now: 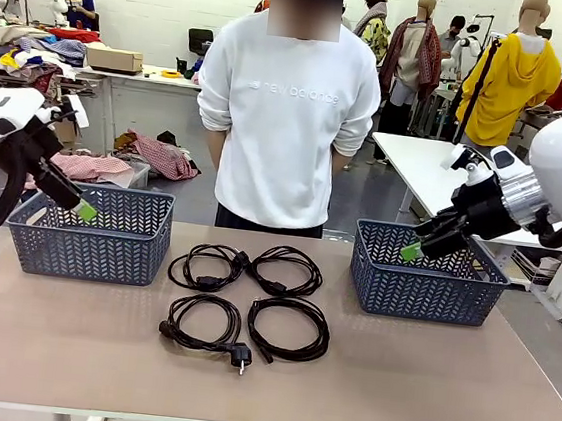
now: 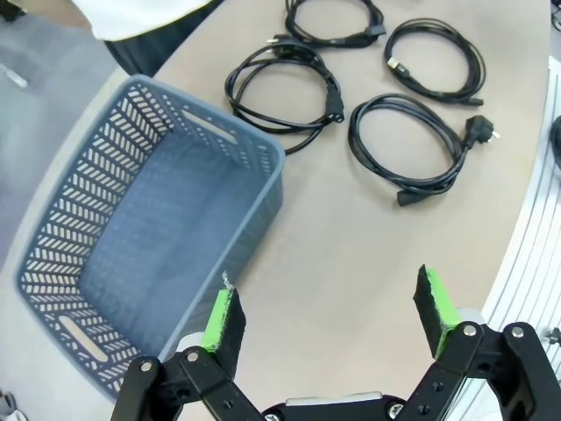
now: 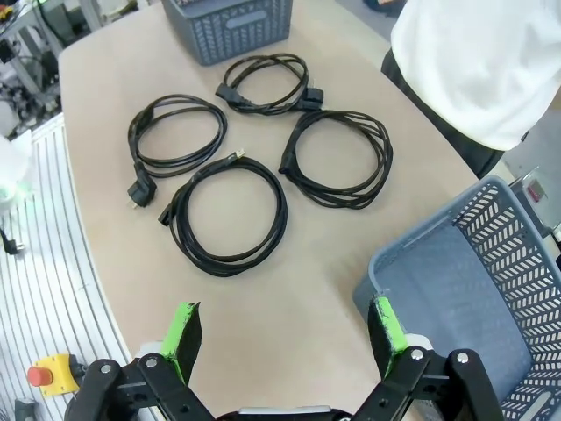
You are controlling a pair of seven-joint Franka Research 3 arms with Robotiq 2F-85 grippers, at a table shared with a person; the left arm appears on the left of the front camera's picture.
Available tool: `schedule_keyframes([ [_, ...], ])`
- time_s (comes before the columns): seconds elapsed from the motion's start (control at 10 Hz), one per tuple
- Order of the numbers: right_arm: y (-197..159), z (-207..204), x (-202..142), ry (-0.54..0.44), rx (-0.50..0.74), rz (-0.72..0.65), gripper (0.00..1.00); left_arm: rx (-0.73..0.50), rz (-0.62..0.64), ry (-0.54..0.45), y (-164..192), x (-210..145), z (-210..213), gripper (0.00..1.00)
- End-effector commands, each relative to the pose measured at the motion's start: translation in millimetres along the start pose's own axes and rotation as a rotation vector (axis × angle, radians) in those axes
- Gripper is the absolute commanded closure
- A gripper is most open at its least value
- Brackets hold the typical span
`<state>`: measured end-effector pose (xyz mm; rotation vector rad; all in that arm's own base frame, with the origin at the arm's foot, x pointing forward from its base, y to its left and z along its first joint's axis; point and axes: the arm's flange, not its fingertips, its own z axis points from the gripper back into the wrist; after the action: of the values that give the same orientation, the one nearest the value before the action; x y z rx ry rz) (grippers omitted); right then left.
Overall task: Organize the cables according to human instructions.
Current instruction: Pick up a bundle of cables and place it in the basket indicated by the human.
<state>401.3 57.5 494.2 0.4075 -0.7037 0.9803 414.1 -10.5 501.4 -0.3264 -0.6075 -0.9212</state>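
— Black cords, front view: how many?
— Four cables [image 1: 210, 284], each coiled, in two rows of two at the middle of the table [image 1: 443, 388], between two blue-grey baskets [image 1: 102, 237]. One person [image 1: 286, 111] stands behind them.
— And the tools?
— The left gripper [image 1: 85, 212] hangs over the left basket and the right gripper [image 1: 412, 252] over the right one. From this angle I cannot tell their spread.
— Left wrist view?
— Jaws wide, with nothing between the green pads [image 2: 226, 320]. One basket lies at left, and all four coils sit at upper right on the tabletop.
— Right wrist view?
— Jaws wide too, holding nothing. Four coils in the centre, one basket at lower right, the second at the top edge.
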Motion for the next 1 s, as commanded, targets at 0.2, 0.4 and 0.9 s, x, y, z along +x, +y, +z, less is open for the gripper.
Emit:
schedule_keyframes([
  [0.2, -0.7, 0.4, -0.5, -0.006, 0.005, 0.000, 0.00, -0.006, -0.008, -0.007, -1.8, 2.0, 0.3, 0.00],
  [0.4, -0.7, 0.4, -0.5, -0.006, 0.005, 0.000, 0.00, -0.006, -0.008, -0.007, -1.8, 2.0, 0.3, 0.00],
  [0.9, -0.7, 0.4, -0.5, -0.006, 0.005, 0.000, 0.00, -0.006, -0.008, -0.007, -1.8, 2.0, 0.3, 0.00],
])
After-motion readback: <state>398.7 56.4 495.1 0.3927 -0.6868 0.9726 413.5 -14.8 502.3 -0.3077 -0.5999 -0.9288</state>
